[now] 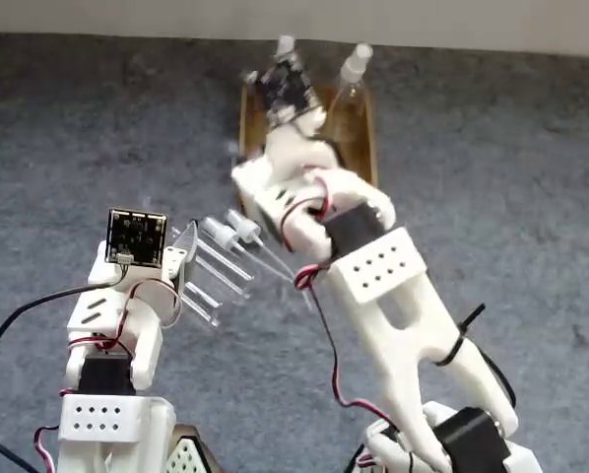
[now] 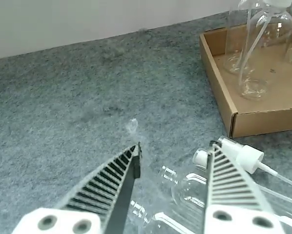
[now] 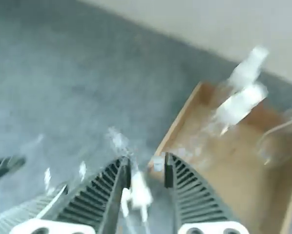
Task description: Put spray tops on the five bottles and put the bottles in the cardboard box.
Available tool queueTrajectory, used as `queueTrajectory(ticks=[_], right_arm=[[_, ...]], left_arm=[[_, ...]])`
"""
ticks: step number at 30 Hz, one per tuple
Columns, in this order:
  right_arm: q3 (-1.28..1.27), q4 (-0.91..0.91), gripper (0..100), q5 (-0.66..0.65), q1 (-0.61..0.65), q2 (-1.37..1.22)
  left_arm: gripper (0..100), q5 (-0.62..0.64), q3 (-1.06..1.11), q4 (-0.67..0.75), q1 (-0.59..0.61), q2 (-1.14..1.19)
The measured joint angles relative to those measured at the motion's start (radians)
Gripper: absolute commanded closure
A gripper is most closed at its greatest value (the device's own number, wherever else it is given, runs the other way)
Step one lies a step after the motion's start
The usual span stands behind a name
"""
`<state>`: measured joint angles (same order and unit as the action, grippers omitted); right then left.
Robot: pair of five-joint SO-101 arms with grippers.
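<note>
The uncapped bottles [image 2: 187, 187] lie on their sides on the carpet [image 2: 77, 92] just outside the box [image 2: 268, 123], near its corner. A loose top [image 2: 239, 156] rests just beside them, its dip tube running slantwise to the box's near wall. The left gripper [image 2: 175, 146] hangs over them, jaws spread wide and empty, with the nearest bottle's neck between the lines of its two fingers. That bottle's long axis appears to run slantwise across the gap rather than along it, so a straight descent would likely catch it across its width. The left arm is the nearer one. The right gripper [image 3: 146, 160] is at the box's rim, farther from the loose bottles. It appears part open and empty, though motion blur makes this hard to confirm. Inside the box stand at least two capped bottles [image 1: 357, 61].
</note>
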<state>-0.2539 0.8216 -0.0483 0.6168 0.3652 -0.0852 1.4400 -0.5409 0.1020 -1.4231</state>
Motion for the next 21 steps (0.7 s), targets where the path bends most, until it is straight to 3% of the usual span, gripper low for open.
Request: queueTrajectory(ticks=[5,9,12,21], right_arm=[[-0.14,0.008,79.4,0.0,0.121,0.008],[-0.178,0.012,79.3,0.0,0.221,-0.044],[-0.178,0.012,79.3,0.0,0.233,-0.137],[-0.15,0.012,79.3,0.0,0.256,-0.318]], left_arm=[[83,0.0,0.0,0.0,0.015,0.0],[83,0.032,-0.012,0.0,0.15,0.0],[83,0.083,-0.015,0.0,0.232,0.0],[83,0.094,-0.015,0.0,0.239,0.0]])
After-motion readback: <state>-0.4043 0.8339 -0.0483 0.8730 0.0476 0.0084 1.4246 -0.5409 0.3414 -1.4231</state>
